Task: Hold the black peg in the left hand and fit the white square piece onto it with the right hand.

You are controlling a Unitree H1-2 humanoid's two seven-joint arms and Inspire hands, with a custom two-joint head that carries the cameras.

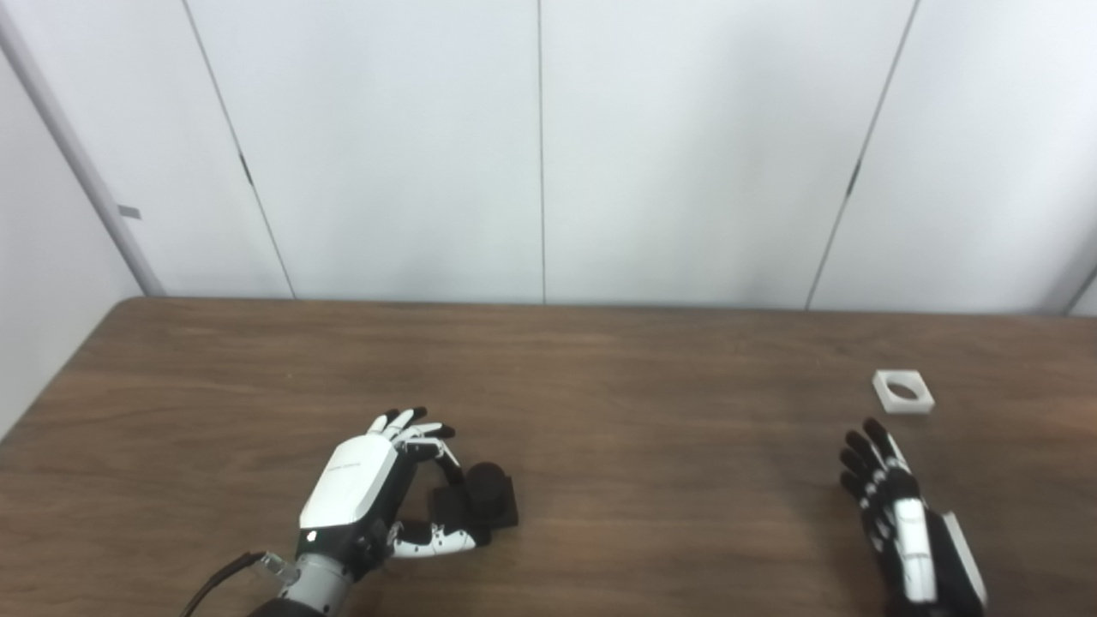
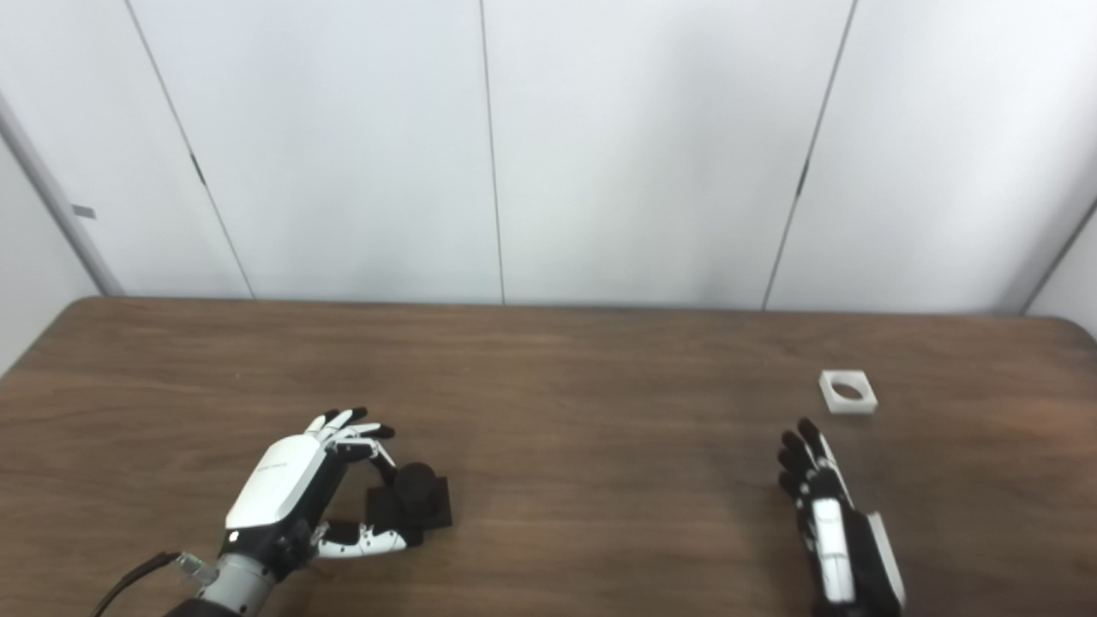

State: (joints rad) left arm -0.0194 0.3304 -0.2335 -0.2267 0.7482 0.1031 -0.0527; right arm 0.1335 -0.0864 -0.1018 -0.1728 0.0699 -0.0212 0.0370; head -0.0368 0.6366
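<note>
The black peg, a short round post on a square black base, stands on the brown table at the near left. My left hand lies just left of it. Its fingers curl over the base's back corner and its thumb reaches along the base's front. I cannot tell whether they grip the base. The white square piece, with a round hole, lies flat at the right. My right hand is open with straight fingers, a little nearer than the piece and apart from it.
White wall panels stand behind the table's far edge. The table's left edge runs diagonally at the far left. Bare wood lies between the peg and the white piece.
</note>
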